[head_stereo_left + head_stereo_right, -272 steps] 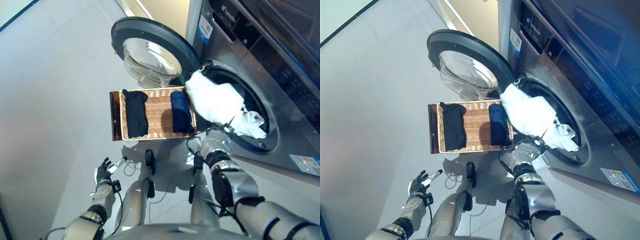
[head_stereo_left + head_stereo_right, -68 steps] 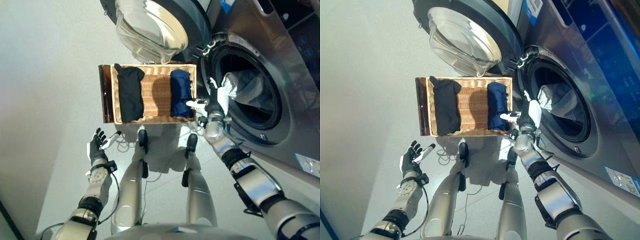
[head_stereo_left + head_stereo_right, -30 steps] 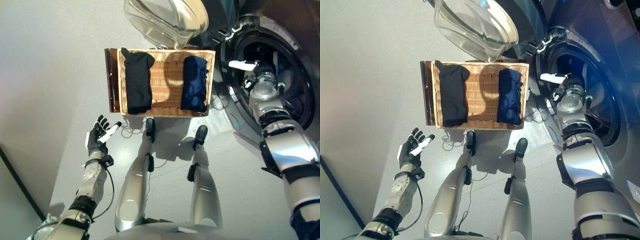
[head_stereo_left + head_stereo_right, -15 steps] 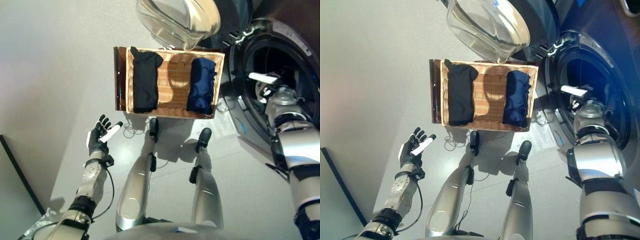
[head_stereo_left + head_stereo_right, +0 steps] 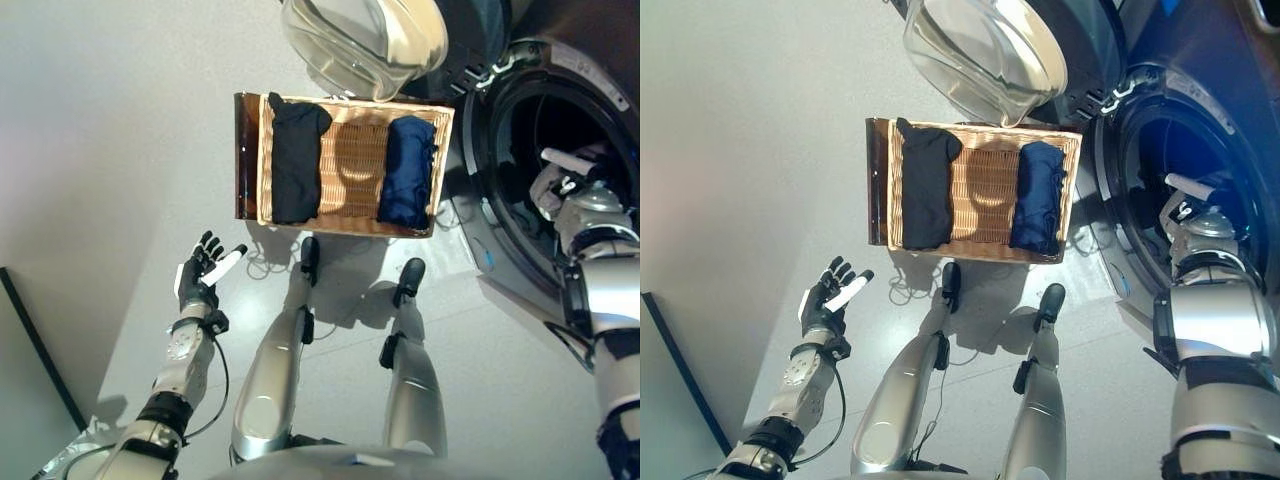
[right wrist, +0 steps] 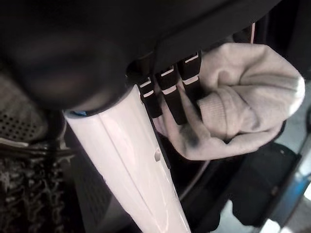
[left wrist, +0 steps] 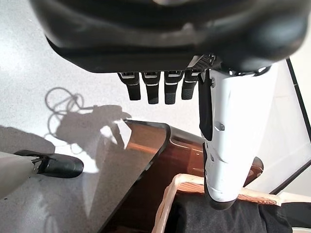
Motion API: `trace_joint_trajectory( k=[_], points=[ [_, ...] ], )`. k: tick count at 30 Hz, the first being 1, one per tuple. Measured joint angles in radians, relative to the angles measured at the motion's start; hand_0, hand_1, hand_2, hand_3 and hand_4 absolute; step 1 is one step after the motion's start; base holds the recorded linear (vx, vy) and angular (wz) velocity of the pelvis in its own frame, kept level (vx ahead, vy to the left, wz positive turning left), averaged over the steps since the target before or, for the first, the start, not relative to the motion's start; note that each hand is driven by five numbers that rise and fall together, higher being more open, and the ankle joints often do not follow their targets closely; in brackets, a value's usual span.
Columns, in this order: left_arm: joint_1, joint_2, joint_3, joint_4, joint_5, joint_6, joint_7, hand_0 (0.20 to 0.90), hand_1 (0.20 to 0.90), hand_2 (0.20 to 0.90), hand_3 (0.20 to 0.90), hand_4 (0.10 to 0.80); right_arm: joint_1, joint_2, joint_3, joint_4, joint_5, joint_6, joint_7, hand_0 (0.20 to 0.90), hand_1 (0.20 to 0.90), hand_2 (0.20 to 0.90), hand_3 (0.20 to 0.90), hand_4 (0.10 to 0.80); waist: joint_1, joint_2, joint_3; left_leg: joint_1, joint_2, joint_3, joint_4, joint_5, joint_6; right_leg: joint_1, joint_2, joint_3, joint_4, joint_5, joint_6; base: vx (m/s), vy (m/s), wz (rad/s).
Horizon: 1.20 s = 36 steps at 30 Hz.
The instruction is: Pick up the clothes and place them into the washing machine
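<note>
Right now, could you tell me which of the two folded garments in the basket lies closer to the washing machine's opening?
The navy blue garment, at the basket's right end beside the drum opening; the black garment lies at the far end.

Left hand (image 7: 165, 87): dark fingers straight and relaxed, white-covered thumb extended beside them, holding nothing, above the floor.
Floor (image 7: 58, 73): pale grey, speckled.
Wicker basket (image 7: 167, 213): only 1 corner of its light woven rim shows, past the thumb.
Black garment (image 7: 209, 218): folded, lying inside the basket against that rim.
Brown board (image 7: 141, 165): glossy, rounded corner, under and beside the basket.
</note>
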Motion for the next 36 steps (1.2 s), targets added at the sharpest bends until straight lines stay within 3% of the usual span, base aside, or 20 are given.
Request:
trace_joint_trajectory(
  k=[11,28,36],
  points=[
    [-0.003,0.000,-0.032,-0.005,0.000,0.000,0.050,0.900,0.900,0.900,0.900,0.800,-0.012,0.001,-0.048,-0.045,-0.010,0.001,-0.216,0.900,0.900,0.900,0.900,0.800,-0.013,0.000,0.000,-0.015,-0.001,0.002,0.010,-0.005,0.011,-0.013,-0.001,0.003,-0.001,0.005,0.003,0.002,0.000,0.00],
    [-0.004,0.000,-0.037,-0.002,0.000,-0.005,0.070,0.900,0.900,0.900,0.900,0.800,-0.080,-0.026,0.004,-0.045,0.028,0.002,-0.268,0.900,0.900,0.900,0.900,0.800,-0.041,-0.002,0.001,-0.057,-0.011,0.006,0.037,-0.019,0.023,-0.045,-0.012,0.010,-0.002,0.021,0.010,0.003,-0.002,0.00],
    [-0.008,0.000,-0.036,0.003,0.001,-0.015,0.082,0.900,0.900,0.900,0.900,0.800,-0.025,-0.014,0.027,-0.192,-0.022,-0.013,-0.324,0.900,0.900,0.900,0.900,0.800,-0.056,-0.005,0.004,-0.087,-0.007,0.011,0.072,-0.031,0.019,-0.060,-0.010,0.016,-0.003,0.022,0.012,-0.002,0.000,0.00]
  ],
)
